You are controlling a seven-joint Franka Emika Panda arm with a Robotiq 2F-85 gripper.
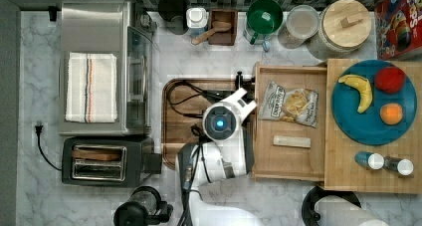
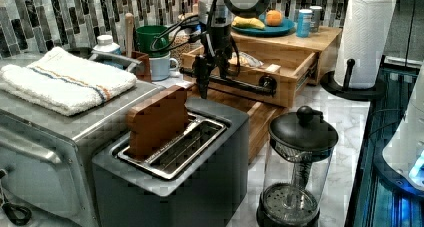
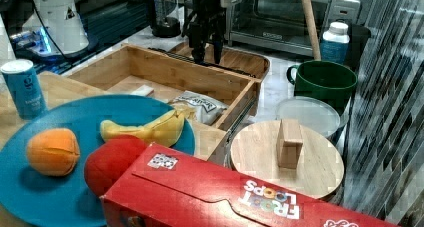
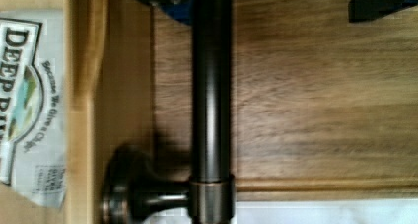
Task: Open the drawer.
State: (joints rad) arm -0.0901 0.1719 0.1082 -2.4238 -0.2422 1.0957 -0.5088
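Wrist view: the gripper's fingers [image 4: 379, 4] stand spread on either side of the black handle [image 4: 212, 110], one just beside the bar and the other well apart from it, so they straddle it and clamp nothing. In the top view the drawer [image 1: 288, 161] sits right of centre, slid out from under the light wooden stand [image 1: 343, 161] that carries the blue plate [image 1: 348, 121]. A bag of chips [image 1: 291, 104] and a small wooden block [image 1: 291, 141] lie on the drawer's floor. Its front faces the top view's left, over the dark wooden tray [image 1: 181, 116]. The handle runs along that front, so its long axis goes top to bottom in the top view, across the line the drawer slides on. The drawer already looks well out. The chief risk, as I judge it, is a pull with the fingers this loose: the bar could slip out of the gripper [image 3: 209, 52], or catch one finger and skew the drawer on its runners. A pull too long could draw it off the stand, and a low front edge might scrape the dark tray.
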